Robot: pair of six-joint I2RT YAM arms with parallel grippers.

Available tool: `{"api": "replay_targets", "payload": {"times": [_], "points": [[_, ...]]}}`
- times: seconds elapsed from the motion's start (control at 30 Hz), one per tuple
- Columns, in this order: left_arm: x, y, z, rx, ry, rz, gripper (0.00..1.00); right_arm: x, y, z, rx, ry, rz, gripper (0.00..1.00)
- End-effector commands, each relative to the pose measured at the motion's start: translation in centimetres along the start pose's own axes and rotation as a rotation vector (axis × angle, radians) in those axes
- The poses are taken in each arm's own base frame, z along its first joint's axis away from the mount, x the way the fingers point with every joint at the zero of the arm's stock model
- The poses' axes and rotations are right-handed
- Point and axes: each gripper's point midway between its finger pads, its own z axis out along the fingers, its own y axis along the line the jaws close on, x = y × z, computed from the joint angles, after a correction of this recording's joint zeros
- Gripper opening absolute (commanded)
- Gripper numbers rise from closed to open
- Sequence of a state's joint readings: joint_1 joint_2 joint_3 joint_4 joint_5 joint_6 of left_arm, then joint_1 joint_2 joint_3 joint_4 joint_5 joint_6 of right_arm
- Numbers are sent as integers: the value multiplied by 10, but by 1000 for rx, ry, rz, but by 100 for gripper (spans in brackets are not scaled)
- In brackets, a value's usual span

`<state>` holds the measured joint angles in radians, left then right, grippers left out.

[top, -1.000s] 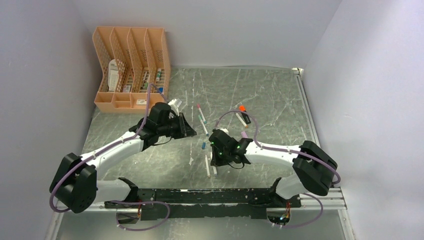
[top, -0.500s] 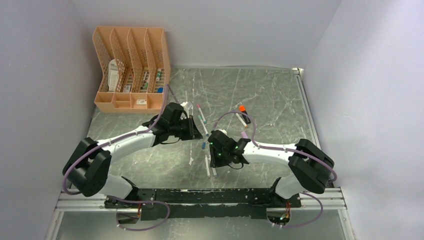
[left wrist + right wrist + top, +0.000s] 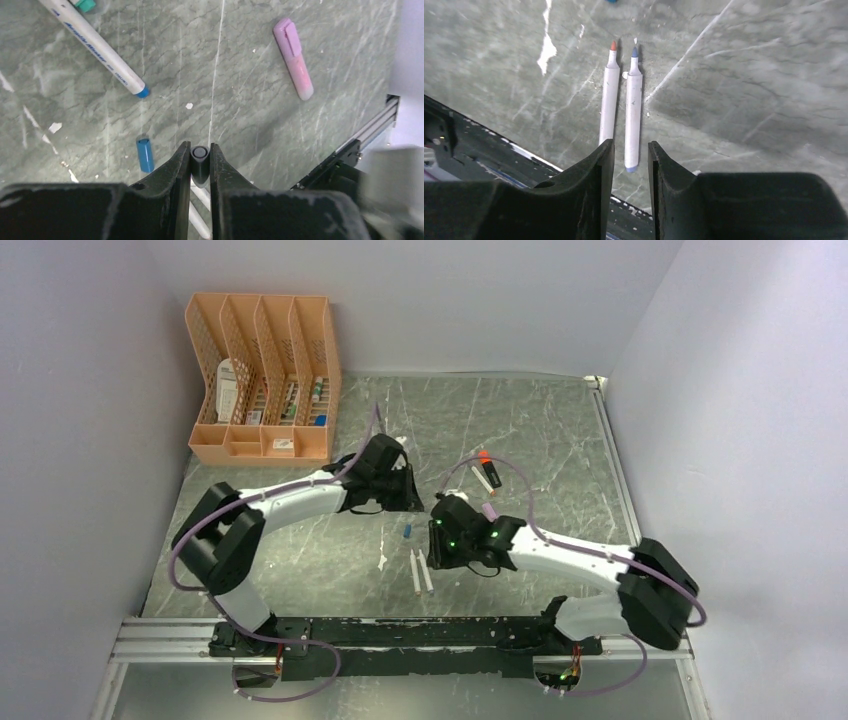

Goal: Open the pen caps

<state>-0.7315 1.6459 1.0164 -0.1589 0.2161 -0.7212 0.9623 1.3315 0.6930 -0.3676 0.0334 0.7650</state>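
My left gripper (image 3: 200, 148) is shut on a dark grey pen cap (image 3: 200, 159), held end-on above the table; in the top view the gripper (image 3: 408, 496) is at mid-table. A loose blue cap (image 3: 145, 155) lies on the table just left of it, also visible in the top view (image 3: 408, 531). A capless white pen (image 3: 95, 47) and a teal cap (image 3: 85, 4) lie farther off. My right gripper (image 3: 630, 145) is open and empty above the rear ends of two uncapped white pens, one orange-tipped (image 3: 608, 97) and one blue-tipped (image 3: 633, 107).
A pale purple highlighter (image 3: 294, 59) lies to the right of the left gripper. An orange-capped marker (image 3: 484, 457) lies farther back. A peach file organizer (image 3: 262, 380) stands at the back left. The black rail (image 3: 420, 632) runs along the near edge.
My left arm has swung right toward mid-table, now covering the pens that lay there. My right gripper has risen slightly above the two uncapped pens.
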Motion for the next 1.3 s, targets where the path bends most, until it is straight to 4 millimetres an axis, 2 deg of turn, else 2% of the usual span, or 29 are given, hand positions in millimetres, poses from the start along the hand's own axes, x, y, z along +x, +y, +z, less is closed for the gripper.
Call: {"api": "replay_targets", "payload": {"times": [0.0, 0.13, 0.43, 0.6, 0.87, 1.27], "points": [[7, 7, 16, -104, 49, 51, 11, -19, -14, -29, 34, -73, 8, 31], [15, 11, 31, -146, 75, 49, 14, -26, -25, -42, 45, -95, 19, 31], [29, 25, 49, -214, 119, 17, 16, -19, -35, -47, 30, -101, 42, 31], [35, 24, 51, -218, 131, -2, 19, -15, -37, -46, 24, -94, 43, 31], [43, 25, 48, -226, 142, -20, 29, -15, -38, -46, 24, -93, 42, 31], [38, 27, 38, -255, 119, -19, 36, -12, -38, -44, 17, -85, 44, 31]]}}
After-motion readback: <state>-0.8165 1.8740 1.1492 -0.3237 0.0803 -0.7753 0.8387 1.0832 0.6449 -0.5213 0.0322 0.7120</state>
